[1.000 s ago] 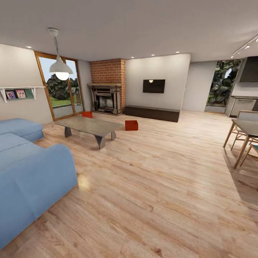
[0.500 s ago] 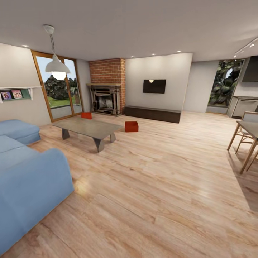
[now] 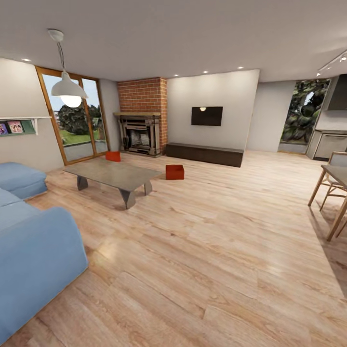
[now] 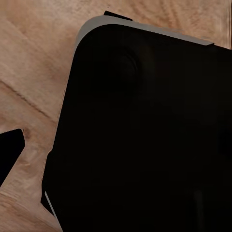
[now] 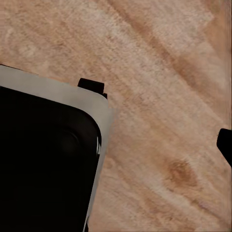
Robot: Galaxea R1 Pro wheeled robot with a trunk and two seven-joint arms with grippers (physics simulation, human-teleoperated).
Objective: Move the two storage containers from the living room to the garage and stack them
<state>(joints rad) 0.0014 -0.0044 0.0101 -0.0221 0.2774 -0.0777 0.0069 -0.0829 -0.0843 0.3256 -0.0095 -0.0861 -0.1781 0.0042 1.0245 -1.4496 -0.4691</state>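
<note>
Storage containers both sit far ahead on the living room's wood floor: one (image 3: 175, 172) right of the low counter (image 3: 113, 174), one (image 3: 113, 156) behind it. I cannot tell my grippers' state.

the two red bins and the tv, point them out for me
near bin (image 3: 175, 172), head view, its front wall
far bin (image 3: 113, 156), head view, its front wall, beyond the coffee table
tv (image 3: 206, 116), head view, screen centre
</note>
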